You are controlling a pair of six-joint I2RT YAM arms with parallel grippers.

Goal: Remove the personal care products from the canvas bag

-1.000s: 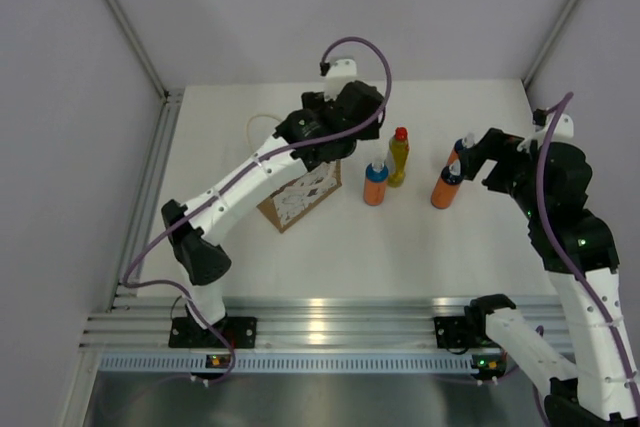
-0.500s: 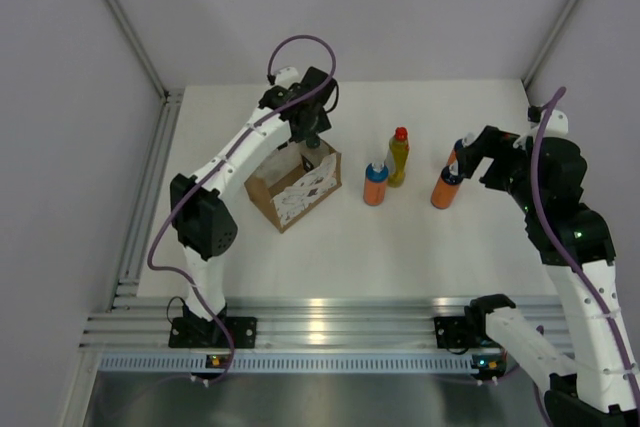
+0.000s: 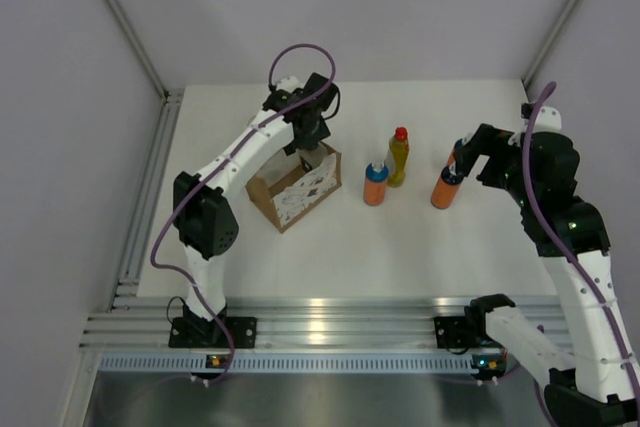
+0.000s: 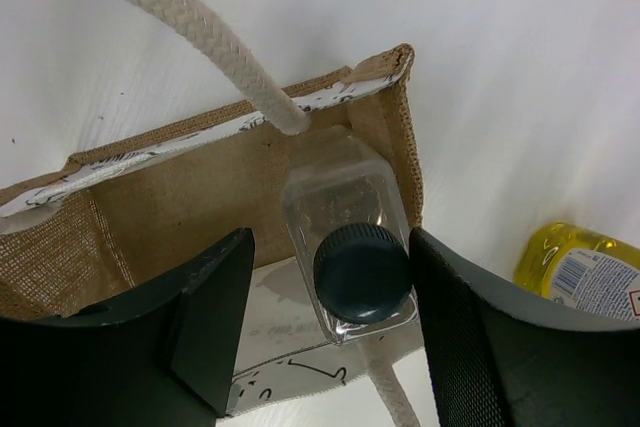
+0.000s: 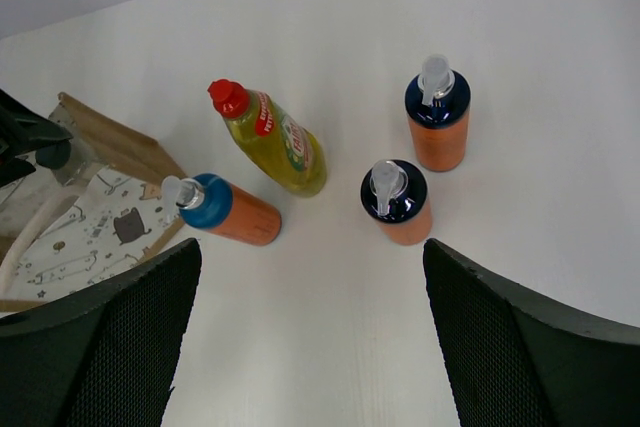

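My left pincer [image 4: 330,242] stood apart, astride the grey-capped clear bottle [image 4: 338,192] inside the canvas bag [image 4: 190,182], perhaps touching it. My right pincer [image 5: 310,252] gaped above the yellow bottle [image 5: 278,147] and three orange bottles [image 5: 437,132] on the table [image 5: 560,57].

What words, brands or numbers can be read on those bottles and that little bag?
Nothing can be read clearly.
Yellow plastic bottle with red cap: red, white and green front label, lettering too blurred; back label, print too small.
Tan canvas bag: white side panel shows dark doodles, no legible words.
Three orange bottles with blue tops: no label visible.
Clear bottle with dark grey cap: no label visible.
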